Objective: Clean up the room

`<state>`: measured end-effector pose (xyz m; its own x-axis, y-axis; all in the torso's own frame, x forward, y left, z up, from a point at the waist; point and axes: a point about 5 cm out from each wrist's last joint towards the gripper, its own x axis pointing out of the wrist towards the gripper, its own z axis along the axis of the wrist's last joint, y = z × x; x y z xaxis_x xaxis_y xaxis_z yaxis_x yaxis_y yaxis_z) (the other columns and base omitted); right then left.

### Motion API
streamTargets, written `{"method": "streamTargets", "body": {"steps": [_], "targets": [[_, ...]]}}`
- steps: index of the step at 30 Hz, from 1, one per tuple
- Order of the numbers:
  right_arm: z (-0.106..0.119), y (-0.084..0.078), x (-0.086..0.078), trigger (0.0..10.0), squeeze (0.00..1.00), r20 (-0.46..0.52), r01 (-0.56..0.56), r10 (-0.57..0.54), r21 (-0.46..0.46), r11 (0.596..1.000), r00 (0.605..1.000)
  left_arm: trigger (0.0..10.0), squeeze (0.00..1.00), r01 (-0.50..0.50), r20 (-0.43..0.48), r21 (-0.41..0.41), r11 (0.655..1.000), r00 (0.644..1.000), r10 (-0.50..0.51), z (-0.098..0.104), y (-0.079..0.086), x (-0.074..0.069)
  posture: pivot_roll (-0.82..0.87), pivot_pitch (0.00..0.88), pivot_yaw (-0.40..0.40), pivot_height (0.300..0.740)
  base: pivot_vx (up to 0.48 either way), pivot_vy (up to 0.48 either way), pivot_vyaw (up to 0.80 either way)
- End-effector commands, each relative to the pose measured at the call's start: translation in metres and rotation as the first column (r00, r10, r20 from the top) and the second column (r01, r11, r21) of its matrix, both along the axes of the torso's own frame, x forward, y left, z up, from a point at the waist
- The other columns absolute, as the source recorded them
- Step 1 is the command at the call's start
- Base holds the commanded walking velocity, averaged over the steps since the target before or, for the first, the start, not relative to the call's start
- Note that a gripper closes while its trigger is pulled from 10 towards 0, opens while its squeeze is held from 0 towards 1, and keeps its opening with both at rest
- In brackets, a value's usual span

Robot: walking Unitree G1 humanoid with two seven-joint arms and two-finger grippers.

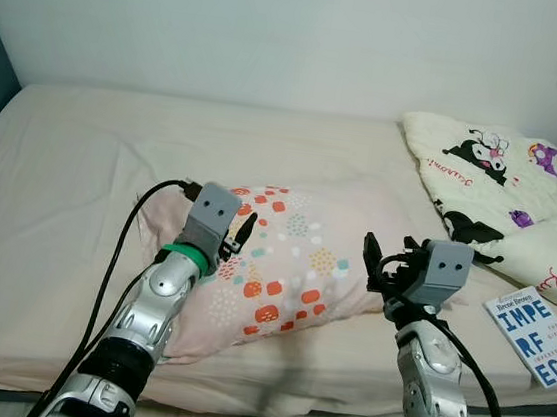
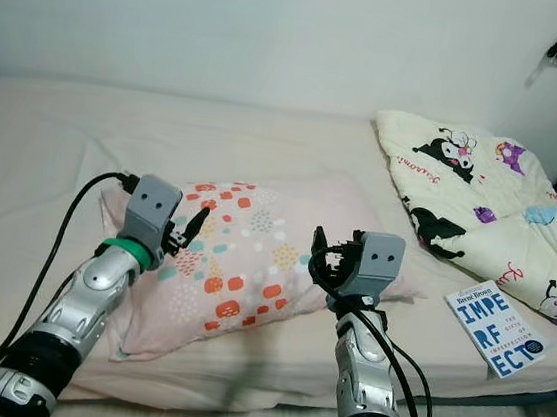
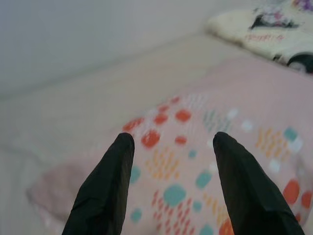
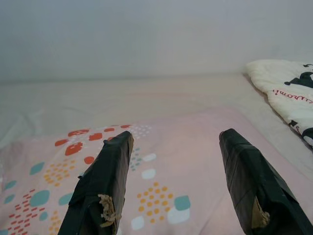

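One pink pillow (image 1: 293, 260), printed with orange, teal and yellow patches, lies near the front edge of the bed (image 1: 94, 147), roughly at its middle, tilted so its far right corner points toward the wall.

The left pincer (image 1: 238, 236) hovers over the pillow's left end, its two black fingers (image 3: 105, 188) spread apart with nothing between them. The right pincer (image 1: 381, 264) sits just at the pillow's right edge, its fingers (image 4: 105, 183) likewise spread and empty; one of them shows worn, frayed padding at its inner face.

On the bed's right side lies one folded cream blanket (image 1: 506, 199) with cartoon figures in black, purple and blue and pink script too small to read. Just in front of it, at the bed's front right corner, rests one white book (image 2: 499, 328) whose cover reads "IMPERFECT" in large blue letters broken over three lines; the smaller print cannot be made out.
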<state>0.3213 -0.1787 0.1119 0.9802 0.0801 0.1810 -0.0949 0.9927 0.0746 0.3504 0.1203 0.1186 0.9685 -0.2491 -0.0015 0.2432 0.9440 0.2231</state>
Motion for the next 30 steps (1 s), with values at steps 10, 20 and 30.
{"method": "streamTargets", "body": {"steps": [10,20,30], "targets": [[-0.006,-0.002,-0.004,10.0,0.00,-0.027,0.006,-0.006,0.002,1.000,1.000,10.0,0.00,-0.064,-0.166,-0.044,0.997,0.985,0.055,-0.027,0.020,-0.007,-0.07,0.087,-0.025,0.630,0.000,0.000,0.00],[-0.006,-0.001,-0.004,10.0,0.00,-0.027,0.006,-0.006,0.010,1.000,1.000,10.0,0.00,-0.121,-0.247,-0.163,0.979,0.966,0.078,-0.030,0.031,-0.006,-0.07,0.095,-0.022,0.605,0.000,0.000,0.00],[-0.004,-0.005,-0.004,10.0,0.00,-0.021,0.015,-0.015,0.016,1.000,1.000,10.0,0.09,-0.150,-0.304,-0.251,0.956,0.950,0.069,-0.009,0.071,0.007,-0.06,0.108,-0.016,0.605,0.000,0.000,0.00]]}}
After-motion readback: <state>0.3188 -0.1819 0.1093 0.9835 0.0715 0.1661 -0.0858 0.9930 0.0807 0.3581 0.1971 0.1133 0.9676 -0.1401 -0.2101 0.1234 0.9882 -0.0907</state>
